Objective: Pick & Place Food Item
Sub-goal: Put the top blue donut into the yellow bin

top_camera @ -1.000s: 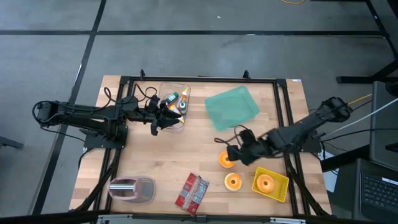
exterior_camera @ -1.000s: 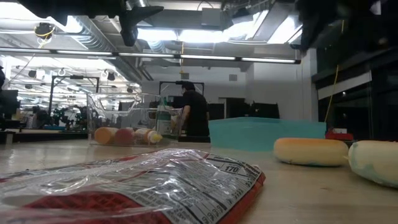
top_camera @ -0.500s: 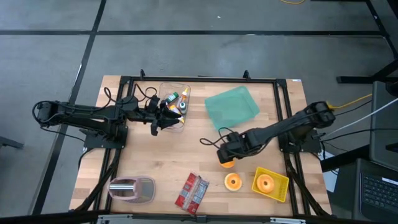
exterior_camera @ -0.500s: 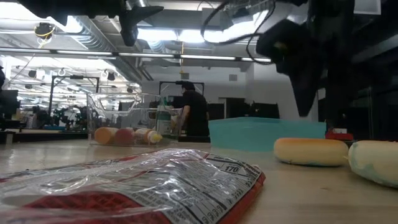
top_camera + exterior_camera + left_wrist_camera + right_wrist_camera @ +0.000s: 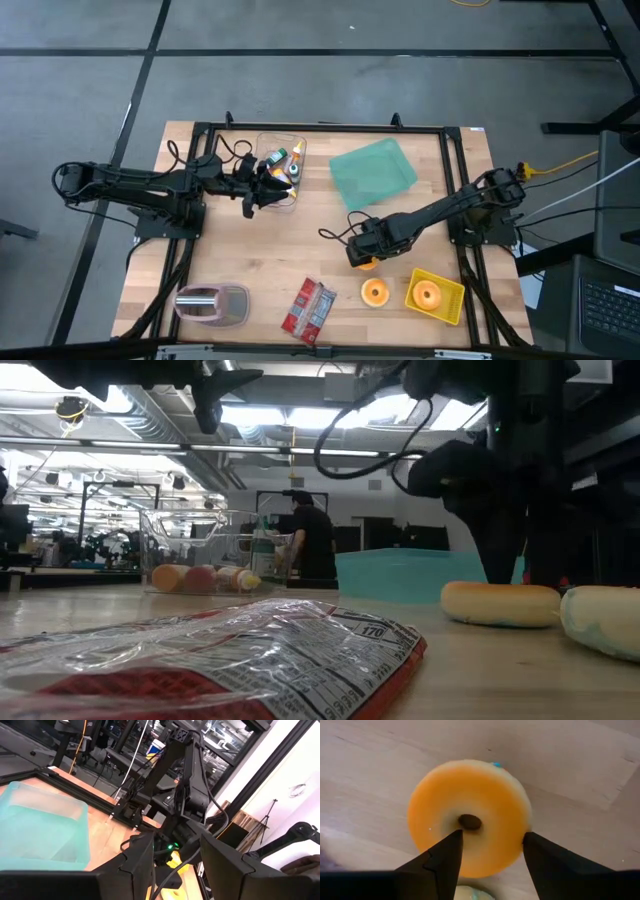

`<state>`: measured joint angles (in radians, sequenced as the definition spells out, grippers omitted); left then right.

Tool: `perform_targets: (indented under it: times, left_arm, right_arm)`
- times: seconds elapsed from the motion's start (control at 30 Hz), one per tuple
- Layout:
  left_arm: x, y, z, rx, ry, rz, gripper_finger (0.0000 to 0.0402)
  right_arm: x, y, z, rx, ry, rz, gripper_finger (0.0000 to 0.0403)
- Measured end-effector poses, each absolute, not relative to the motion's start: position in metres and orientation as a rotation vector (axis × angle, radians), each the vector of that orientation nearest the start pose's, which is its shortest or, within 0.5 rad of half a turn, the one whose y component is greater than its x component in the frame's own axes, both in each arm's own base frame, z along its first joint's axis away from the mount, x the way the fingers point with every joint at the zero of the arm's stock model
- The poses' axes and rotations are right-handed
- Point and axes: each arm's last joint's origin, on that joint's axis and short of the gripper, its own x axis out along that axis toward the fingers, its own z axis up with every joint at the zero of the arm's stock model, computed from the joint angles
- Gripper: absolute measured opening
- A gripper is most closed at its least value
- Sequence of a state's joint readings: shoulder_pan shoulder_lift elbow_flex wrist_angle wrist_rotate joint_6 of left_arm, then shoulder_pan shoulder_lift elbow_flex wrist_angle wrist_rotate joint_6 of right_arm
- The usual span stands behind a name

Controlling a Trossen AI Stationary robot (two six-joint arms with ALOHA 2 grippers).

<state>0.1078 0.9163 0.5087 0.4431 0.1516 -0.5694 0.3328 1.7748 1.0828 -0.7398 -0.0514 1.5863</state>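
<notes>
An orange donut (image 5: 366, 263) (image 5: 470, 815) lies flat on the wooden table, right of centre. My right gripper (image 5: 360, 250) (image 5: 492, 845) points down right over it, open, with one finger by the donut's hole and the other at its rim. In the low view its dark fingers (image 5: 500, 560) come down to the donut's top (image 5: 500, 603). My left gripper (image 5: 250, 203) (image 5: 177, 855) hovers level beside the clear bin (image 5: 281, 150), open with nothing between its fingers. My right gripper comes at the donut from above, fingers pointing down. One fingertip (image 5: 451, 845) stands by the hole and the other (image 5: 535, 845) at the rim. Whether they touch the donut I cannot tell. The donut lies flat on the table.
A second donut (image 5: 375, 291) lies near the front, and a third sits in a yellow tray (image 5: 447, 305). A teal bin (image 5: 372, 172) stands at the back. A red snack packet (image 5: 308, 308) and a pink-grey object (image 5: 212, 303) lie near the front edge.
My right gripper has come down, tipping from a slant until it points down over the orange donut. The donut has not moved.
</notes>
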Motion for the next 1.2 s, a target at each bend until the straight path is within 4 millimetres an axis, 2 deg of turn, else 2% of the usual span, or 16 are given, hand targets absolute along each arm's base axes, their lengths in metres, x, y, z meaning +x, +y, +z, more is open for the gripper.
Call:
perform_targets:
  times: [0.27, 0.53, 0.8, 0.97, 1.2]
  left_arm:
    - [0.204, 0.018, 0.274, -0.550, -0.019, -0.051, 0.0157]
    - [0.204, 0.018, 0.274, -0.549, -0.016, -0.050, 0.0157]
    - [0.204, 0.018, 0.274, -0.541, -0.016, -0.050, 0.0157]
    - [0.204, 0.018, 0.274, -0.540, -0.016, -0.050, 0.0157]
    - [0.204, 0.018, 0.274, -0.541, -0.016, -0.050, 0.0157]
  right_arm:
    - [0.298, 0.101, 0.152, 1.086, 1.314, -0.863, 0.0160]
    - [0.300, 0.096, 0.152, 1.090, 1.290, -0.883, 0.0014]
    - [0.299, 0.094, 0.156, 1.091, 1.269, -0.878, 0.0006]
    - [0.295, 0.090, 0.179, 1.107, 1.162, -0.853, 0.0003]
    - [0.274, 0.083, 0.238, 1.160, 0.914, -0.764, 0.0001]
